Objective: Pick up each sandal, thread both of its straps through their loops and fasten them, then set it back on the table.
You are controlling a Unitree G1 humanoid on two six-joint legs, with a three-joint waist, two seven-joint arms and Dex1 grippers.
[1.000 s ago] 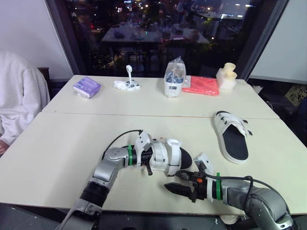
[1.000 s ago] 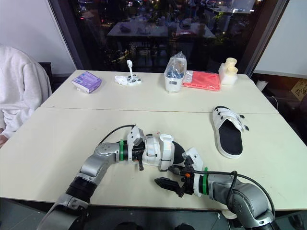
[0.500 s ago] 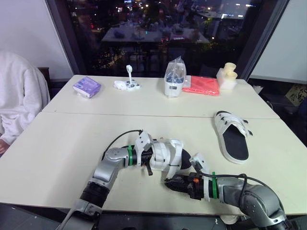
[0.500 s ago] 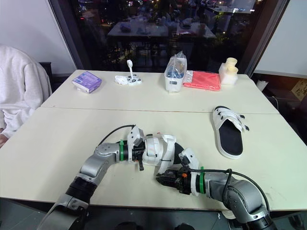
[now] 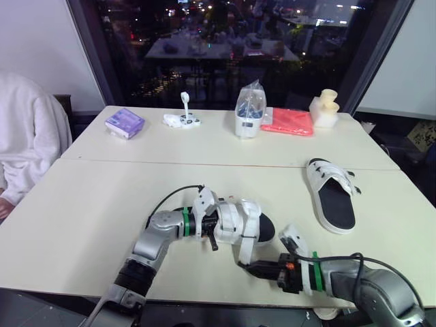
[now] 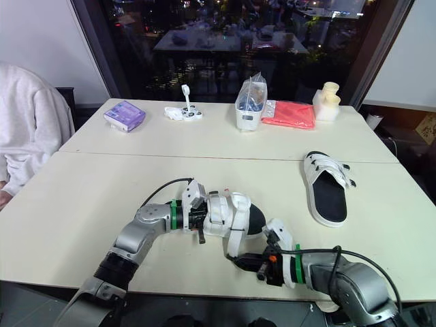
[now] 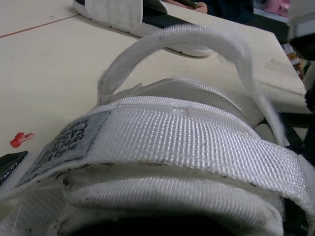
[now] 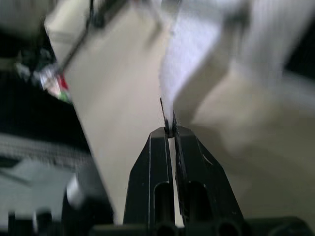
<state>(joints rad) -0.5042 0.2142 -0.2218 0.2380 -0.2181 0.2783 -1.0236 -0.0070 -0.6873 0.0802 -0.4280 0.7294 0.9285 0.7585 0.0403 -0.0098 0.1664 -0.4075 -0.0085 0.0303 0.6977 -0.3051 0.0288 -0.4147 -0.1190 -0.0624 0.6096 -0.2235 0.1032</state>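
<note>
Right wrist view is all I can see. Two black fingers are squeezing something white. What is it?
Observer: It's the loose strap of a white sandal; the right end effector pinches its tip.
Operator: Who's holding the shoe?
Observer: The left end effector grips it from the other side, near the table's front edge.
Operator: Is there another one?
Observer: Yes, a second sandal lies flat on the table, farther to the right.

sandal point(image 7: 162, 142) w/ arched strap point(image 7: 197, 37), 2nd sandal point(image 7: 123, 12) beyond
</note>
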